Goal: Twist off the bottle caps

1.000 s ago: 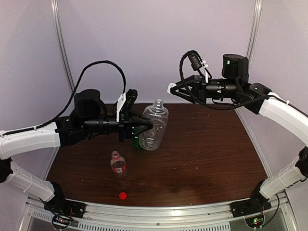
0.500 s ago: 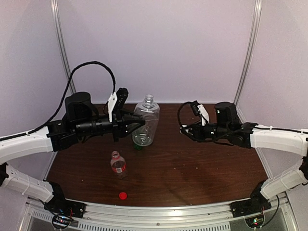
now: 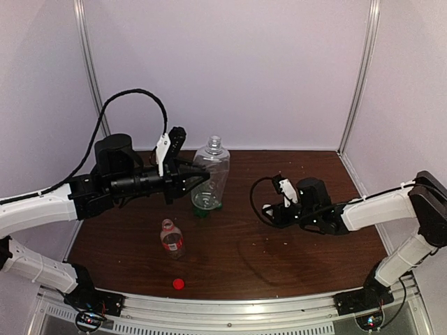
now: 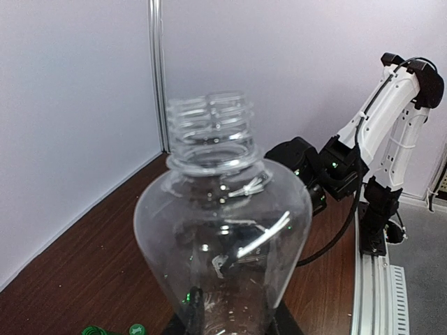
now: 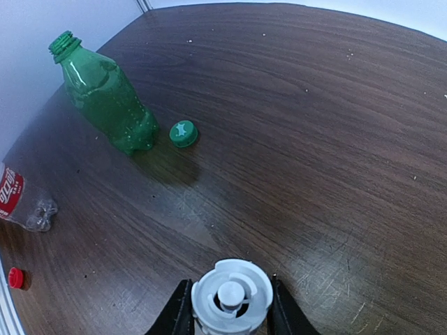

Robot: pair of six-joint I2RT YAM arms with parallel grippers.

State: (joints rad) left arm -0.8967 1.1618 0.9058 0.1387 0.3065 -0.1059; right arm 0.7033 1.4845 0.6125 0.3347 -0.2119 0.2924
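Counter [image 5: 314,139] near edge: red cap [image 3: 179,283] lying loose. Short red-label bottle [image 3: 171,238] just beyond, neck bare. Right gripper [image 5: 229,286] low over counter, clamped on white-grey cap [image 5: 232,299], one finger each side. Green cap [image 5: 184,132] lies just beside open green bottle [image 5: 105,98]. Farthest, left gripper [image 3: 199,183] closed round ribbed clear bottle [image 4: 223,230], threads bare. My read: all three caps off, last one being parked. Next: lower, spread right gripper, drop cap flat, back off.
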